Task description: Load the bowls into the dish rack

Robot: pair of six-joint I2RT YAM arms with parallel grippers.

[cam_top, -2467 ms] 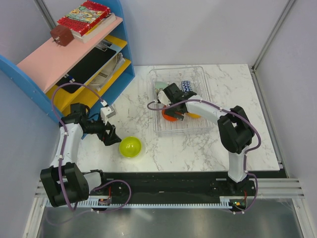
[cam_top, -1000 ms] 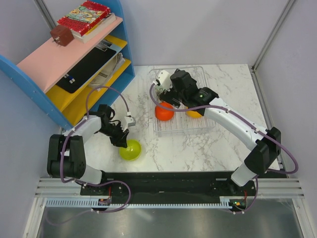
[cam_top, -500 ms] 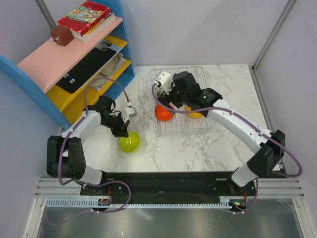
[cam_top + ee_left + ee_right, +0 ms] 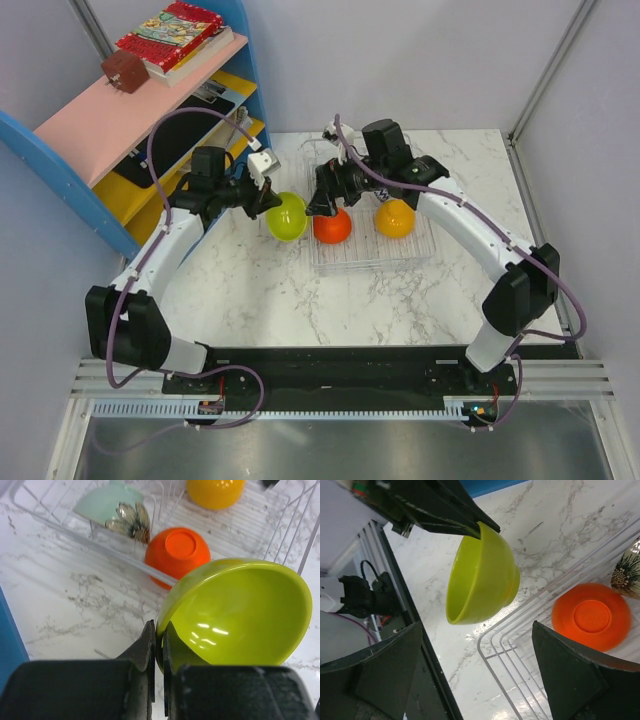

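The yellow-green bowl [image 4: 235,615] was pinched by its rim, tilted, in the clenched left hand [image 4: 159,630], just outside the left edge of the dish rack [image 4: 375,255]. Over the rack, the right hand [image 4: 322,203] was held spread, empty. The bowl could be knocked loose against the rack's rim or that hand.

Legible text, labels, brands, numbers, signs: none in any view. Only candidate: book [image 4: 172,35] on top of shelf [image 4: 95,125], with printed, red-edged cover; any lettering too small to read (only colour patches discernible from top camera).
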